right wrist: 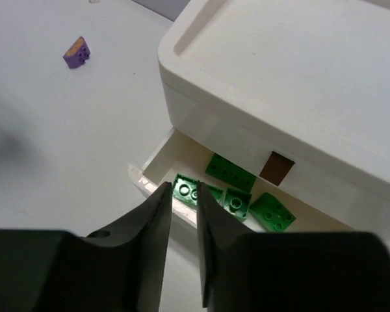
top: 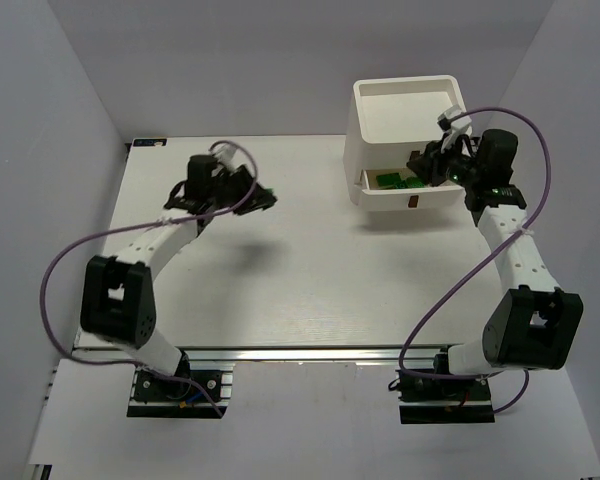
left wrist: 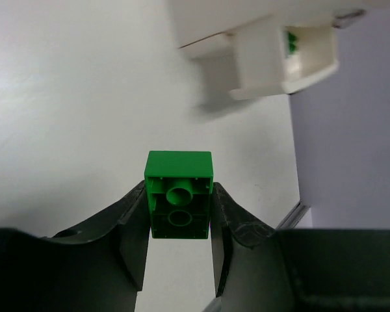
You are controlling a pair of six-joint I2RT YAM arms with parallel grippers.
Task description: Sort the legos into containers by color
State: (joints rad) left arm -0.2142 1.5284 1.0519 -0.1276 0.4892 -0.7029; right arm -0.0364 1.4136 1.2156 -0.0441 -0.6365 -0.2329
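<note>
Between the jaws of the left gripper (left wrist: 179,198), a bright green brick (left wrist: 179,168) is sitting clamped from both sides. Its hollow underside is facing the wrist camera, and it is hanging above the white table (left wrist: 65,97). The overhead view is showing the dark wrist there, with only a small bit of the brick in sight. Beyond those tips, up and to the right, the white unit (left wrist: 214,19) is showing blurred, its open drawer (left wrist: 260,62) sticking out. Over on the other side, the right gripper (right wrist: 184,194) is pointing straight into that drawer. Its jaws are standing a narrow slit apart, and one green piece (right wrist: 186,188) is lying right at the tips; whether it is pinched or just resting in the drawer, I cannot tell. Just past the tips, to the right, more green bricks (right wrist: 273,212) are lying on the drawer floor, with a small brown handle (right wrist: 276,169) above them. Only this wrist camera is catching a purple brick (right wrist: 77,53), well off to the left of the jaws on the table. From above, pale walls (top: 50,150) are closing in the table on three sides, and the top tray (top: 380,88) is crowning the unit.
</note>
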